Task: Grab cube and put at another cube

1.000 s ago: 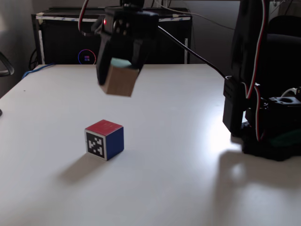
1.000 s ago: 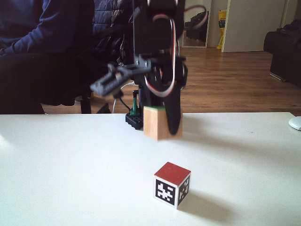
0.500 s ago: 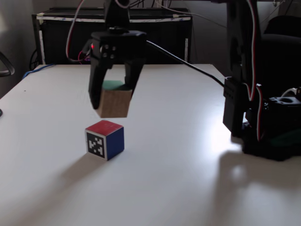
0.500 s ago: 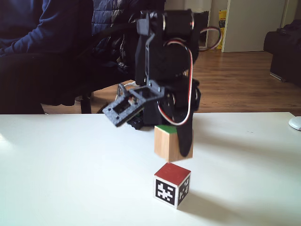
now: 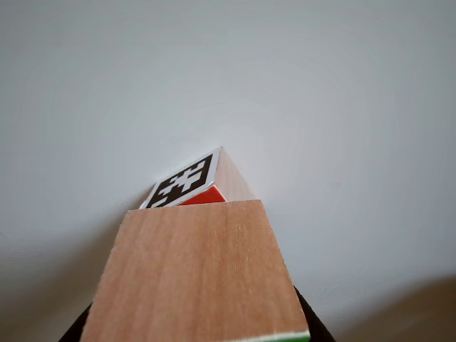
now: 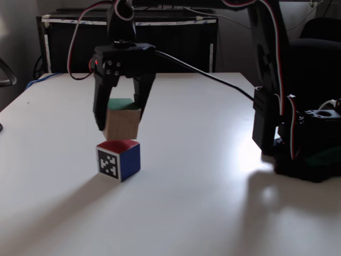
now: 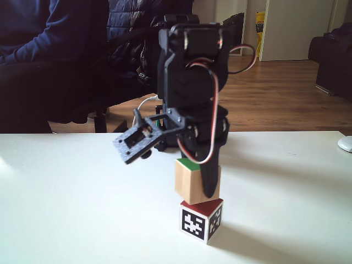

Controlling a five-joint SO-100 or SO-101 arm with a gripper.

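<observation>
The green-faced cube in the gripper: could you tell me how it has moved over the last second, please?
The gripper, shut on the green-faced cube, has carried it down and over the red-faced cube; it now hangs just above the red top, perhaps touching. The red-faced cube and the table stayed as they were.

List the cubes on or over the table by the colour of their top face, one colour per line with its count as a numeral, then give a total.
Green-topped cube, held between the gripper fingers: 1
Red-topped cube, on the table: 1
Total: 2
</observation>
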